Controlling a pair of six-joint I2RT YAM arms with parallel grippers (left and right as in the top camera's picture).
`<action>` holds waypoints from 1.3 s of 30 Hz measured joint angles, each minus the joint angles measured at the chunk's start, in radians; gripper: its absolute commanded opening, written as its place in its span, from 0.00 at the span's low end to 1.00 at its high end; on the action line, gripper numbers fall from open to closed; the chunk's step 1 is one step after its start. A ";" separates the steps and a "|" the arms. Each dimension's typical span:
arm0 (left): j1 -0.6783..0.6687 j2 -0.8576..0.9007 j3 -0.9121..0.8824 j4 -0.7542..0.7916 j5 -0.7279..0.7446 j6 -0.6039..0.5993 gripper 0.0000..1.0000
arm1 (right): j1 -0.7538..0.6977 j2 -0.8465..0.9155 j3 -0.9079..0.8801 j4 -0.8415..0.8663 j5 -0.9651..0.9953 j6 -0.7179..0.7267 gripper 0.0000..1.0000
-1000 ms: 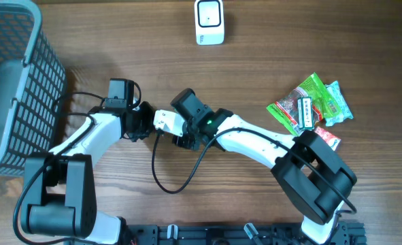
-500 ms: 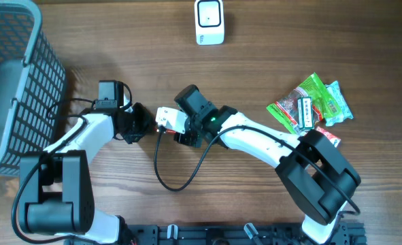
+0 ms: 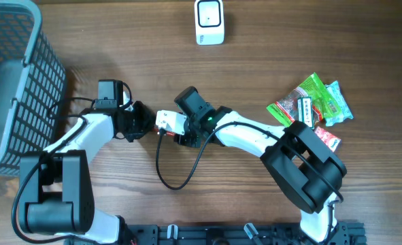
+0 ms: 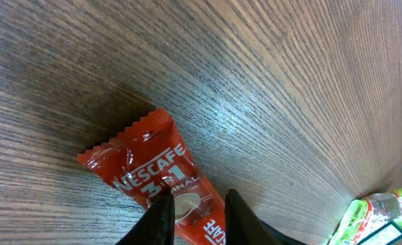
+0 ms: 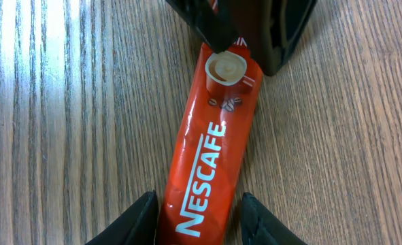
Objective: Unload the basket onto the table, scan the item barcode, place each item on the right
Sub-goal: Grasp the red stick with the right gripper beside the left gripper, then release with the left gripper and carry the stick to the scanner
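— Now, largest first: what is lying under everything?
— Item one, table [image 3: 269,47], wood. Item two, basket [image 3: 47,75], standing at its left edge, well apart from the work.
— Arms?
— Items three and four, right arm [image 3: 255,139] and left arm [image 3: 85,133], both reaching to mid-table and meeting head-on.
— Smaller goods?
— Item five, snacks [image 3: 313,102], heaping at the right. Item six, scanner [image 3: 209,22], sitting at the far edge, well apart from both grippers.
— And the task's thing?
— Item seven, sachet [image 5: 211,150], red. It is spanning the gap between the two grippers at mid-table, its long axis running straight from one to the other. Its printed face is showing in both wrist views, and no barcode is showing anywhere.
— Grips?
— The right gripper [image 5: 199,211] is straddling one end, fingers [image 5: 138,221] sitting just beside the long edges. Clamped or not, I cannot tell. The left gripper [image 4: 195,207] is taking the cup-picture end between its fingers, and again I cannot tell whether it is pinching.
— Which is nearer the scanner?
— The right gripper, slightly, I am judging. The sachet is lying broadside to the scanner, so the coming move is probably calling for a carry toward the far edge and a turn of the hidden face.
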 measured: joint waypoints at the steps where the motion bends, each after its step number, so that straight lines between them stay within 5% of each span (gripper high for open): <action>1: 0.000 0.000 0.000 0.000 0.000 0.000 0.25 | 0.000 0.000 0.000 -0.002 0.003 0.002 0.14; 3: 0.000 0.000 0.000 0.000 0.000 0.000 0.34 | 0.001 0.000 0.003 -0.018 0.008 0.003 0.04; 8: 0.000 0.000 0.001 0.022 0.027 -0.002 0.70 | 0.001 -0.006 0.016 -0.061 0.035 0.059 0.04; 13: 0.034 -0.034 0.012 0.014 0.042 -0.003 0.82 | -0.045 -0.070 -0.001 -0.147 0.100 0.220 0.04; 16: 0.068 -0.109 0.024 0.014 0.039 -0.001 1.00 | -0.072 -0.148 -0.002 -0.206 0.122 0.301 0.04; 25: 0.092 -0.185 0.040 -0.055 -0.069 0.053 1.00 | -0.098 -0.325 -0.002 -0.304 0.129 0.595 0.04; 31: 0.092 -0.185 0.040 -0.061 -0.103 0.061 1.00 | -0.192 -0.357 0.060 -0.521 0.128 0.716 0.04; 39: 0.092 -0.185 0.040 -0.061 -0.115 0.062 1.00 | -0.327 -0.317 0.604 -0.956 0.129 0.797 0.04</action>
